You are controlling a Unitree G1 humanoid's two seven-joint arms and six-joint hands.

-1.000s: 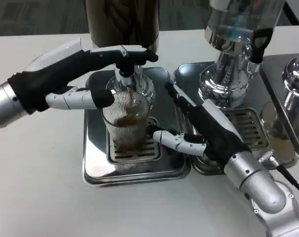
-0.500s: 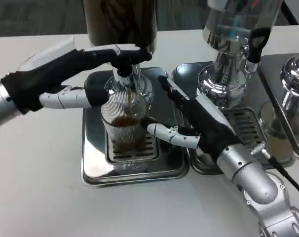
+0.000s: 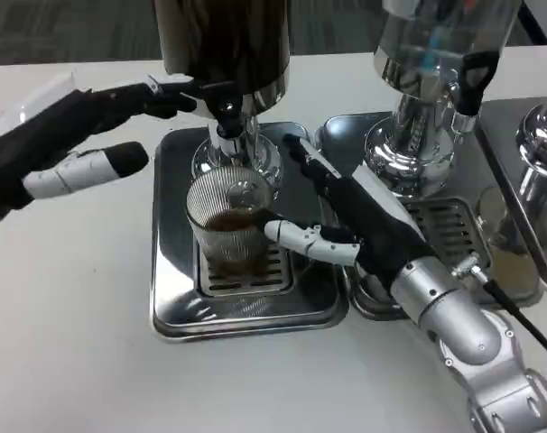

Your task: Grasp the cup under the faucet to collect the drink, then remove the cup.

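Standing on the drip tray (image 3: 174,298) under the faucet (image 3: 227,122), ribbed cup (image 3: 230,227) part-filled with brown drink. Right hand (image 3: 346,225) fingers spread beside it. Left hand (image 3: 66,144) released, fingers spread near the faucet.

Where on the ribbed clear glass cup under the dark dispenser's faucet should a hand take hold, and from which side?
Probably the ribbed clear glass cup at mid-wall, from its right side. It stands upright on the steel drip tray, the faucet blocks its top, and the right hand is already beside it.
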